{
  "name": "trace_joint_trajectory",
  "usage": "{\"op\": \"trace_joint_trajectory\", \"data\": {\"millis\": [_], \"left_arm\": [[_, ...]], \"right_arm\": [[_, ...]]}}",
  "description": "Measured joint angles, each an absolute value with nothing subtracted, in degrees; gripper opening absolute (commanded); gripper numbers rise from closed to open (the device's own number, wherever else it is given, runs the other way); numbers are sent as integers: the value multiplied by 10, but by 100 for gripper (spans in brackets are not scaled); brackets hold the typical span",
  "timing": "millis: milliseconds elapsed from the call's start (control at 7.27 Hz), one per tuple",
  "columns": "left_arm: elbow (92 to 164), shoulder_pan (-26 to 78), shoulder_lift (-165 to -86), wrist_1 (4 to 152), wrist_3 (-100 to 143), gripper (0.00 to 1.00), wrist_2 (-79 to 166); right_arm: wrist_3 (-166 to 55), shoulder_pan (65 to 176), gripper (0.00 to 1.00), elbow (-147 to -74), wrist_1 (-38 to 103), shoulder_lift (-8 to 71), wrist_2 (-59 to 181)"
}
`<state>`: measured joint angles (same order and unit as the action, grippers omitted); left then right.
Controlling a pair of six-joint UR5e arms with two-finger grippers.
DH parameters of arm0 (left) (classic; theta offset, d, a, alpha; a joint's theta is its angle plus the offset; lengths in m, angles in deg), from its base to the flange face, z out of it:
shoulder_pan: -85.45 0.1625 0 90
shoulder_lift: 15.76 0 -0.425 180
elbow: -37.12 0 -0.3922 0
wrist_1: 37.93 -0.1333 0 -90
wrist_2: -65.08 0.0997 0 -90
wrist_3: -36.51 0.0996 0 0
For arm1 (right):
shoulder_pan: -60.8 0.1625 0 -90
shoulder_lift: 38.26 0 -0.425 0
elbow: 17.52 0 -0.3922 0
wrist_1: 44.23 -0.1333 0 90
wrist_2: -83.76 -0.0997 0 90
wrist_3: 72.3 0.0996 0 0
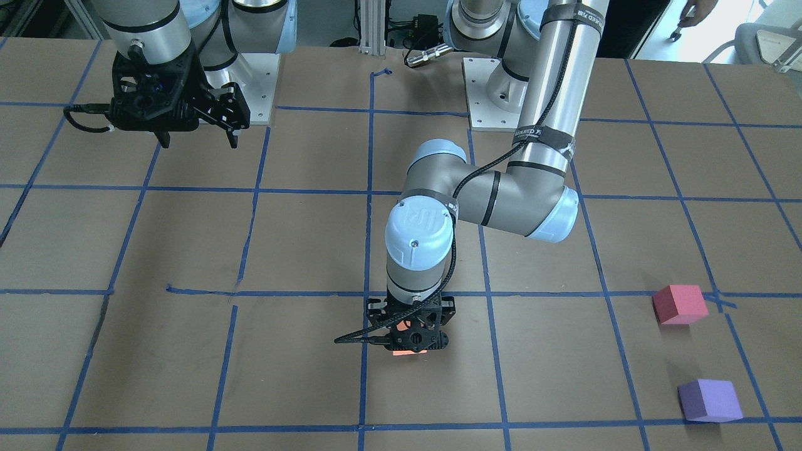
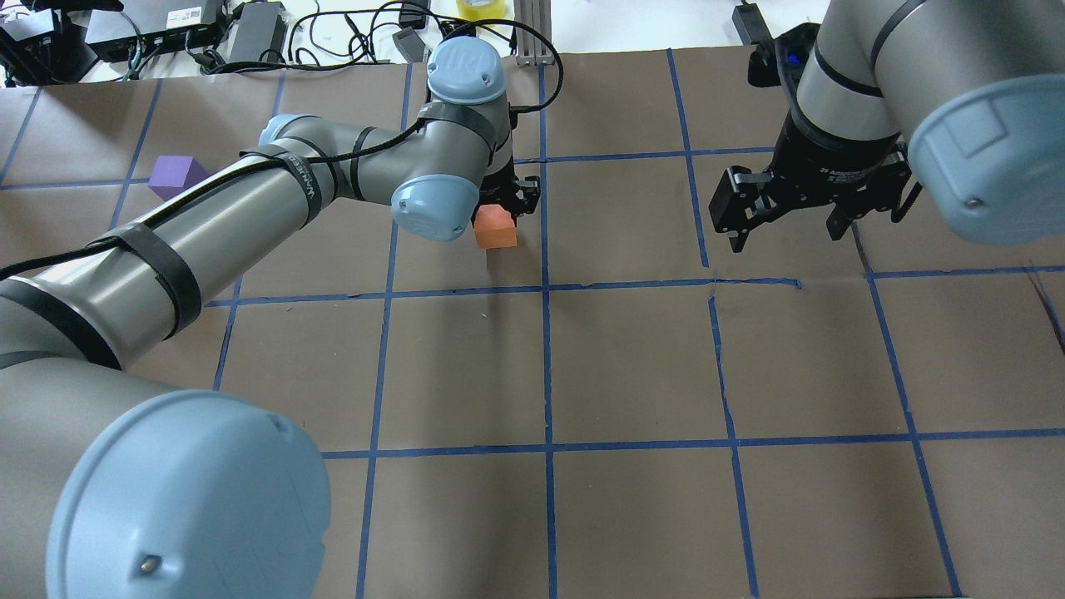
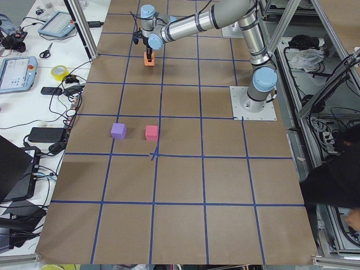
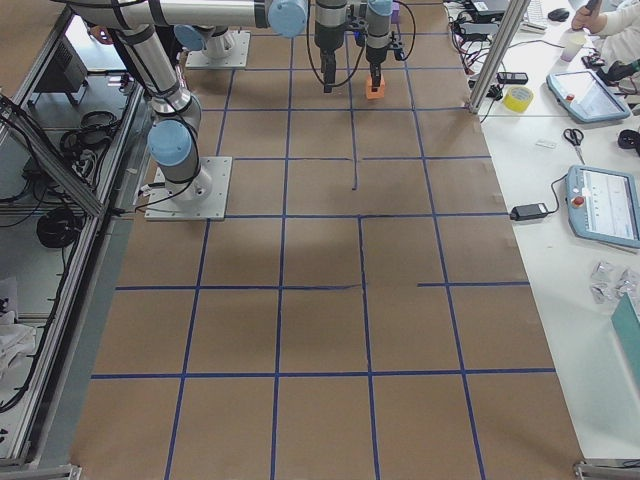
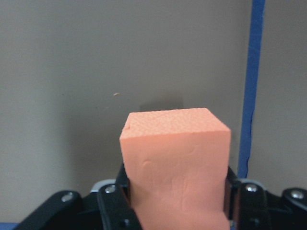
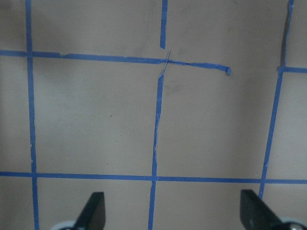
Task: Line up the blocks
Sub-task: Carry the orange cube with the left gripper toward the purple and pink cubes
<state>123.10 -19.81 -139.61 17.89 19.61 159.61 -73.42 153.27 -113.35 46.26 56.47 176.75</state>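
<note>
Left gripper (image 1: pixel 410 341): fingers clamped on orange block (image 5: pixel 175 163). Right gripper (image 1: pixel 197 134): fingers wide apart. Pinkish-red block (image 1: pixel 680 304) and purple block (image 1: pixel 710 400) near each other, well apart from orange.

1. The grey, blue-capped left arm (image 2: pixel 208 225) stretches out over the brown, blue-taped worktop (image 1: pixel 301 238), its wrist turned straight down.
2. Its black two-finger end effector (image 1: pixel 410 338) is clamped on a small orange foam cube (image 5: pixel 175 158).
3. The matching right arm (image 2: pixel 857 91) is drawn in near its base.
4. Its black end effector (image 1: pixel 199 141) hangs above the worktop with its fingers (image 6: pixel 93 211) spread wide.
</note>
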Motion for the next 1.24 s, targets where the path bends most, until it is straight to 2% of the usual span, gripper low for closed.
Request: {"op": "trace_joint_trajectory", "data": {"millis": [275, 825, 1238], "left_arm": [[1235, -153, -1375, 181, 216, 0, 1651], [1249, 32, -1312, 223, 424, 0, 1626], [1242, 165, -1331, 222, 638, 0, 1622]], "right_arm": [[-736, 1531, 100, -1123, 456, 581, 1768], [-738, 1530, 100, -1123, 451, 592, 1768], [-739, 1530, 100, -1123, 451, 594, 1768]]}}
